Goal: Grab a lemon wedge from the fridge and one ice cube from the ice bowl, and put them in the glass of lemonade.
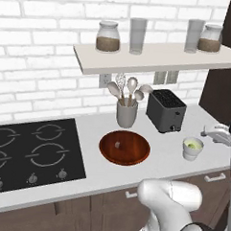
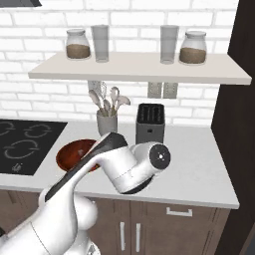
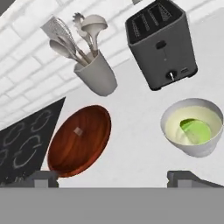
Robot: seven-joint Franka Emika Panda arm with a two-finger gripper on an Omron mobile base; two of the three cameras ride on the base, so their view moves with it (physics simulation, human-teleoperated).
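Black and glossy, the cooktop [image 1: 31, 154] lies far to the left of the claw [image 3: 111, 178], flat in the pale counter [image 1: 100, 172], with ring marks and small round knobs. Next to the right comes the ice bowl [image 3: 78, 141], wide, shallow and round, of reddish-brown wood with a smooth shine. One ice cube [image 3: 78, 131], tiny, pale and greyish, lies near its middle. In the hand view the bowl is ahead of the claw and to its left.

Behind the bowl stands a grey utensil holder [image 3: 99, 75], a plain round cup shape, with a whisk and spoons rising from it. Right of it stands a dark grey toaster [image 3: 161, 43], boxy, with two slots on top.

In front of the toaster, ahead of the claw and to its right, is the glass of lemonade [image 3: 194, 127], a squat cream-white cup. A lemon wedge [image 3: 195, 131], yellow-green, lies in the pale liquid.

The claw's two dark fingertips [image 3: 43, 177] stand wide apart and hold nothing, above bare counter between bowl and cup.

On the shelf [image 2: 144, 67] above stand two lidded jars and two tall clear glasses.
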